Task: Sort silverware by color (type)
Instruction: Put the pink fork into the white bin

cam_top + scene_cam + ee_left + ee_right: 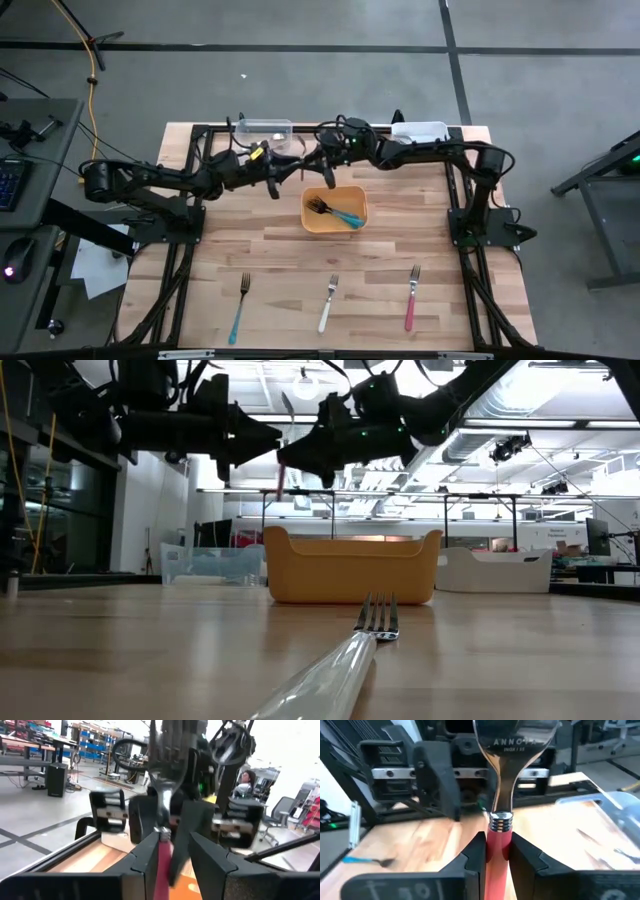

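A red-handled fork (282, 478) stands upright in the air, tines up, above the far side of the orange bin (335, 225). My right gripper (498, 851) is shut on its handle. My left gripper (172, 851) faces it from the table's left, level, its fingers open on either side of the same handle. The bin holds two blue-handled forks. Three more forks lie flat near the front edge: blue-handled (240, 305), white-handled (329, 303) and pink-handled (411, 298). My right gripper pinches the fork's red handle (498, 832) between its two fingers, just below the metal collar. The fingers come nearly level from the table's right and lie across the handle. The fork is lifted clear and upright. My left gripper: the handle (164, 857) lies close to one finger; whether it touches, I cannot tell.
A clear container (265, 128) and a white container (420, 130) stand at the table's far edge. The black frame rails run along both sides. Bare wood lies between the bin and the three forks at the front.
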`<state>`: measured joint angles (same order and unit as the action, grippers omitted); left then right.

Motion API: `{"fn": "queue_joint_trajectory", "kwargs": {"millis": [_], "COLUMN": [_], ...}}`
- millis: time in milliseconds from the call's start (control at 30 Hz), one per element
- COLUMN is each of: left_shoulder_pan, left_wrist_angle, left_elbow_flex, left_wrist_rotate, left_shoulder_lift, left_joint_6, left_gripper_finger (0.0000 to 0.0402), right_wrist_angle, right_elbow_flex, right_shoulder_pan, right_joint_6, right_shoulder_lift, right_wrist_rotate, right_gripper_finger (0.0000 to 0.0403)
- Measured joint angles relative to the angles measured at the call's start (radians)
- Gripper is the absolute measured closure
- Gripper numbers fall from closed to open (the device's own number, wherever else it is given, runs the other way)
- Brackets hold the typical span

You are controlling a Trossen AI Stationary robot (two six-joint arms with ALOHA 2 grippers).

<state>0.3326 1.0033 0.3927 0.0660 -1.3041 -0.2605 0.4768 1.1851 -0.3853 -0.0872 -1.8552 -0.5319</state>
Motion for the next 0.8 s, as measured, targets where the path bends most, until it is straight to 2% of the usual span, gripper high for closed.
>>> {"fn": "queue_joint_trajectory", "kwargs": {"millis": [133,333,567,800], "left_shoulder_pan": [0.0,0.0,0.0,0.0], "left_wrist_angle": [-0.048,-0.107,-0.115,-0.118], "left_elbow_flex": [0.0,0.0,0.0,0.0], "left_wrist_rotate": [0.002,0.002,0.004,0.005], "left_shoulder_lift": [0.0,0.0,0.0,0.0], "left_joint_6": [0.034,0.066,0.082,0.082], "left_gripper_finger": [0.0299,0.0298,0.0298,0.0298], "right_wrist_angle": [-0.172,-0.596,-1.119,-1.378], "right_elbow_flex": [0.0,0.0,0.0,-0.003], "right_shoulder_pan": [-0.03,-0.095,-0.239,-0.402], "right_joint_6": [0.075,0.23,0.35,0.425], "right_shoulder_lift": [0.069,0.185,0.289,0.31], "right_wrist_rotate": [0.039,0.188,0.455,0.736], "right_gripper_finger": [0.0352,0.0352,0.0352,0.0352]}}
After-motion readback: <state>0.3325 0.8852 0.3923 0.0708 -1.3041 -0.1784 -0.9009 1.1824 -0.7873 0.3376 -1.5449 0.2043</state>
